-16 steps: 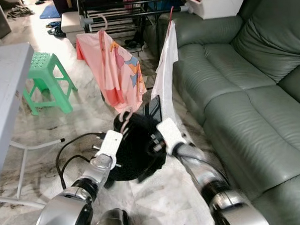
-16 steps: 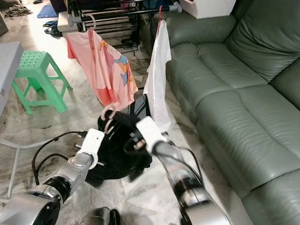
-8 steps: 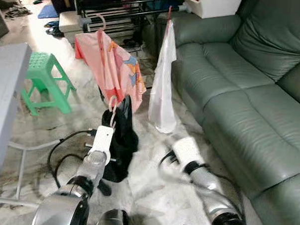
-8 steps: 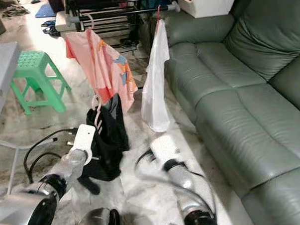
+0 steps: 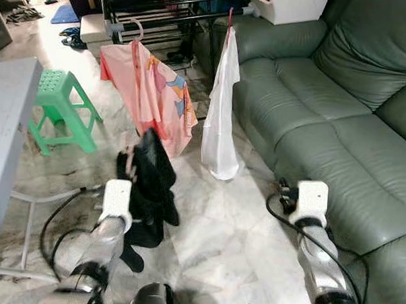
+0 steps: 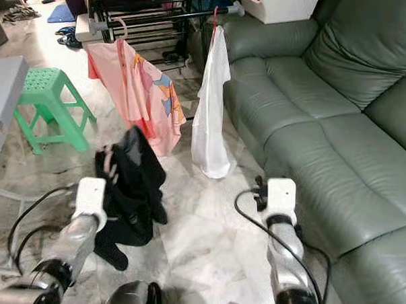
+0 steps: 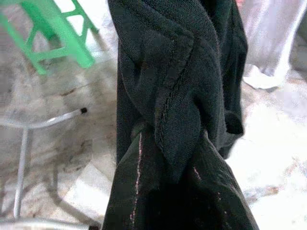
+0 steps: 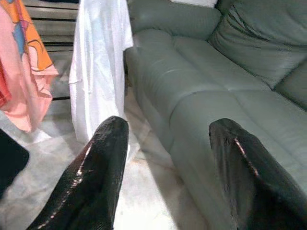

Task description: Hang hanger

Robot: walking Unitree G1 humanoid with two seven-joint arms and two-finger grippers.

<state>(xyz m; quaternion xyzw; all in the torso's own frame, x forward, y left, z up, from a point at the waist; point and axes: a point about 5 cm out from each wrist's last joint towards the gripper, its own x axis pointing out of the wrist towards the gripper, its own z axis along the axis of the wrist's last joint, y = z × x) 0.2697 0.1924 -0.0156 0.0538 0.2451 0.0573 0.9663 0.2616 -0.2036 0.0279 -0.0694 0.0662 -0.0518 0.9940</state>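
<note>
Overhead, two hung garments, left pincer gripping one black garment

Living rm, marble floor, daylight.
Green leather sofa along right side; green plastic stool far left on pale veined marble floor. Grey surface w/ metal legs at left edge. Dark drying rack at back, white box beside sofa arm.

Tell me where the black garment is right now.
In the eye views the black garment hangs at the left gripper, low on the robot's left, just in front of the pink shirt on the drying rack.
</note>
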